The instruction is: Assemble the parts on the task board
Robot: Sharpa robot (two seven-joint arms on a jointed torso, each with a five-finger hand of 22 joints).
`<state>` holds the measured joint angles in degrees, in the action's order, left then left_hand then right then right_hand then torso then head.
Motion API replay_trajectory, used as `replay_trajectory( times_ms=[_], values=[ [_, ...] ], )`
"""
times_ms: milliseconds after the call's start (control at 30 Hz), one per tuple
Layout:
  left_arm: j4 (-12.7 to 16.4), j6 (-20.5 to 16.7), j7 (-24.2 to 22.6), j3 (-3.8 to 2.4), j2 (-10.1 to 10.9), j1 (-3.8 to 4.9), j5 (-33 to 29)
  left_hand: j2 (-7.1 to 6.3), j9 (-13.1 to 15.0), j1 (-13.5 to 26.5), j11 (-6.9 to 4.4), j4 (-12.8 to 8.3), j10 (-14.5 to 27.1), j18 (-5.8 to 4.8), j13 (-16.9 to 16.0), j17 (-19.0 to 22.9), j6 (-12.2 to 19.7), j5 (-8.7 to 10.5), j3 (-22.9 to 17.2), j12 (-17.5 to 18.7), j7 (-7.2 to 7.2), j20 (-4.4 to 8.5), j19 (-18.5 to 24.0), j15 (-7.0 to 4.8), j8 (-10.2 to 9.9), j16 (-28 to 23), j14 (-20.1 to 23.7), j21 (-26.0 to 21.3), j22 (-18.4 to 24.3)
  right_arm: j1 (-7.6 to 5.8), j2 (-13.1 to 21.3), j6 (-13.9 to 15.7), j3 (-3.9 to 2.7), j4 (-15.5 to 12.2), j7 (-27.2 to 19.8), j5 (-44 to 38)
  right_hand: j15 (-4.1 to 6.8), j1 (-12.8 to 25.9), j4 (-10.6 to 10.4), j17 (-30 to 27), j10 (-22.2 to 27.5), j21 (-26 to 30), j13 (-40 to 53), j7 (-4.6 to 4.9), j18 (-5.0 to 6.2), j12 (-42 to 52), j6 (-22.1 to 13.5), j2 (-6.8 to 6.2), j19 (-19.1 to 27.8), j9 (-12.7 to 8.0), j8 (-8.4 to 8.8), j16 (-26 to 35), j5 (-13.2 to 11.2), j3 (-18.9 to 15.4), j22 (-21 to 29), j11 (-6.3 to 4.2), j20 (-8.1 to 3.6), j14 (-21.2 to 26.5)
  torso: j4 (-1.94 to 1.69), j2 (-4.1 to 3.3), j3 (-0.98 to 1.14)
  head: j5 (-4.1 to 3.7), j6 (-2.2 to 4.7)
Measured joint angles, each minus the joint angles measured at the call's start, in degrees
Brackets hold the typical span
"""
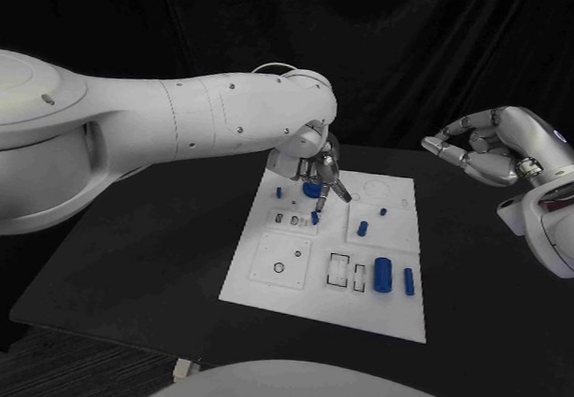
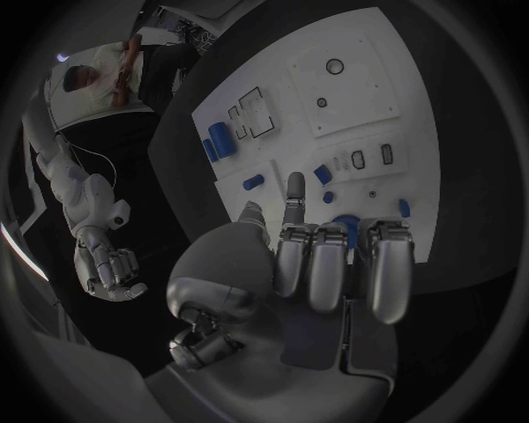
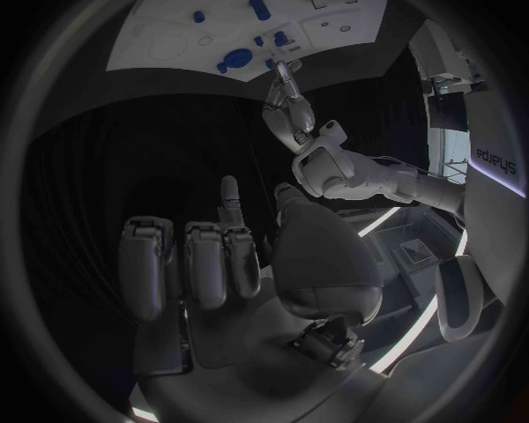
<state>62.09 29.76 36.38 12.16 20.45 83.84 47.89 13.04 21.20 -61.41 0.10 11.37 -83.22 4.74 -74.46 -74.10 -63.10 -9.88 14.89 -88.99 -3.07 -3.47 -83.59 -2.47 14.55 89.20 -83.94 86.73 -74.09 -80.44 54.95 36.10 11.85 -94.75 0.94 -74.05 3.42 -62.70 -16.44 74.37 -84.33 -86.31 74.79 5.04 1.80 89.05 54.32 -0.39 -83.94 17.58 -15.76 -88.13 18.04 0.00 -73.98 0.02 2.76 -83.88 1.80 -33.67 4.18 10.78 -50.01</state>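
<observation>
The task board (image 1: pixel 334 287) lies flat in the middle of the black table (image 1: pixel 132 269). The left hand (image 1: pixel 319 171) hangs over the board's far end; most fingers are curled toward the palm, with one finger (image 2: pixel 294 189) extended down toward a small blue part (image 1: pixel 315 217) near a round blue part (image 1: pixel 312 189). Whether it touches the part cannot be determined. The right hand (image 1: pixel 488 146) is raised off the board's far right corner, fingers curled in, holding nothing. Two longer blue parts (image 1: pixel 384 274) lie side by side at the board's near right.
</observation>
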Motion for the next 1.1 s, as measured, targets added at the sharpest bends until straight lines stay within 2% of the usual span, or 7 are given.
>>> replay_trajectory(
  times_ms=[33, 300, 333, 400, 500, 533, 1100],
  values=[
    [0.01, -0.14, 0.03, 0.00, 0.02, -0.10, 0.05, 0.00, 0.25, 0.00, 0.00, 0.00, 0.00, 0.00, -0.02, 0.00, 0.03, 0.00, 0.00, 0.00, 0.00, 0.00, 0.00, 0.00, 0.01, 0.00, 0.00, 0.00, 0.00, 0.02, -0.05, -0.09, 0.00, 0.03, 0.06, 0.00, 0.00, -0.04, 0.00, 0.00, 0.00, 0.00, 0.00, 0.00, 0.00, 0.00, 0.00, -0.06, 0.00, 0.09, 0.00, 0.00, 0.82, 0.00, 0.00, 0.00, 0.00, 0.00, 0.00, 0.02, 0.02, -0.06, 0.00],
    [-0.24, -1.01, 0.19, -0.02, 0.53, -0.90, 0.43, 0.00, 1.25, 0.00, -0.01, -0.01, -0.01, 0.00, -0.05, 0.00, 0.03, 0.00, -0.01, 0.00, 0.01, 0.01, 0.00, -0.01, 0.42, 0.00, 0.00, 0.00, 0.00, 0.27, -0.37, -1.06, 0.00, 0.30, 0.59, 0.03, 0.00, -0.04, 0.00, 0.00, 0.00, 0.00, 0.00, 0.00, 0.00, 0.00, 0.00, -0.06, 0.00, 0.20, 0.00, 0.00, 0.82, 0.00, 0.00, 0.00, 0.00, 0.00, -0.08, 0.07, 0.14, -0.18, 0.00],
    [-0.29, -1.13, 0.21, -0.02, 0.60, -1.02, 0.48, 0.00, 1.69, 0.00, -0.01, -1.05, -0.01, 0.00, -0.05, 0.00, 0.01, 0.00, -1.07, 0.00, 0.02, 0.02, -0.01, -0.01, 0.42, 0.00, 0.00, 0.00, 0.00, 0.28, -0.38, -1.19, 0.00, 0.33, 0.65, 0.03, 0.00, -0.04, 0.00, 0.00, 0.00, 0.00, 0.00, 0.00, 0.00, 0.00, 0.00, -0.06, 0.00, 0.20, 0.00, 0.00, 0.83, 0.00, 0.00, 0.00, 0.00, 0.00, -0.08, 0.07, 0.14, -0.15, 0.00],
    [-0.36, -1.26, 0.22, 0.00, 0.63, -1.18, 0.54, 0.00, 1.88, 0.00, -0.04, -0.96, -0.02, 0.00, -0.05, 0.00, 0.01, 0.00, -2.96, 0.00, 0.02, 0.40, -0.38, -0.01, 0.42, 0.00, 0.00, 0.00, 0.00, 0.31, -0.38, -1.36, 0.00, 0.42, 0.74, 0.03, 0.00, -0.05, 0.00, 0.00, 0.00, 0.00, 0.00, 0.00, 0.00, 0.00, 0.00, -0.06, 0.00, 0.20, -0.01, 0.00, 0.83, 0.00, 0.00, 0.00, 0.00, 0.00, -0.08, 0.07, 0.14, -0.14, 0.00],
    [-0.41, -1.45, 0.24, 0.00, 0.65, -1.40, 0.62, -0.01, 2.62, -0.01, -0.23, -0.97, -0.19, 0.00, -0.06, 0.00, -0.25, -0.66, -2.99, 0.00, 0.30, 0.41, -0.38, -0.03, 0.43, 0.00, 0.02, -0.01, 0.00, 0.35, -0.37, -1.63, 0.00, 0.57, 0.89, 0.04, 0.00, -0.05, 0.00, 0.00, 0.00, 0.00, 0.00, 0.00, 0.00, 0.00, -0.01, -0.07, 0.00, 0.20, 0.00, 0.00, 0.83, 0.00, 0.00, 0.00, 0.00, 0.00, -0.08, 0.08, 0.15, -0.20, 0.00],
    [-0.43, -1.50, 0.24, 0.00, 0.68, -1.48, 0.64, -0.01, 3.27, -0.01, -0.23, -1.44, -0.19, 0.00, -0.06, 0.00, -0.25, -0.66, -3.47, 0.00, 0.30, 0.41, -0.38, -0.70, 0.43, 0.00, 0.71, -0.01, 0.00, 0.36, -0.37, -1.71, 0.00, 0.60, 0.93, 0.04, 0.00, -0.05, 0.00, 0.00, 0.00, 0.00, 0.00, 0.00, 0.00, 0.00, 0.00, -0.07, 0.00, 0.21, -0.01, 0.01, 0.83, 0.00, 0.00, 0.00, 0.00, 0.00, -0.08, 0.08, 0.15, -0.21, 0.00],
    [-1.72, -1.78, 0.31, -0.01, 0.77, -3.05, 0.81, -0.01, 3.91, -0.01, -0.24, -1.90, -0.19, 0.00, -0.07, 0.00, -0.25, -0.65, -3.93, 0.00, 0.30, 0.41, -0.39, -0.71, 0.43, 0.00, 0.70, -0.01, 0.00, 0.56, -0.48, -2.87, 0.00, 1.09, 1.61, 0.06, 0.00, -0.07, 0.00, 0.00, 0.00, 0.00, 0.00, 0.00, 0.00, 0.00, -0.01, -0.08, 0.00, 0.22, -0.29, 0.01, 1.48, 0.00, 0.00, 0.00, 0.00, 0.00, -0.08, 0.30, 0.24, -0.46, 0.00]
  ],
)
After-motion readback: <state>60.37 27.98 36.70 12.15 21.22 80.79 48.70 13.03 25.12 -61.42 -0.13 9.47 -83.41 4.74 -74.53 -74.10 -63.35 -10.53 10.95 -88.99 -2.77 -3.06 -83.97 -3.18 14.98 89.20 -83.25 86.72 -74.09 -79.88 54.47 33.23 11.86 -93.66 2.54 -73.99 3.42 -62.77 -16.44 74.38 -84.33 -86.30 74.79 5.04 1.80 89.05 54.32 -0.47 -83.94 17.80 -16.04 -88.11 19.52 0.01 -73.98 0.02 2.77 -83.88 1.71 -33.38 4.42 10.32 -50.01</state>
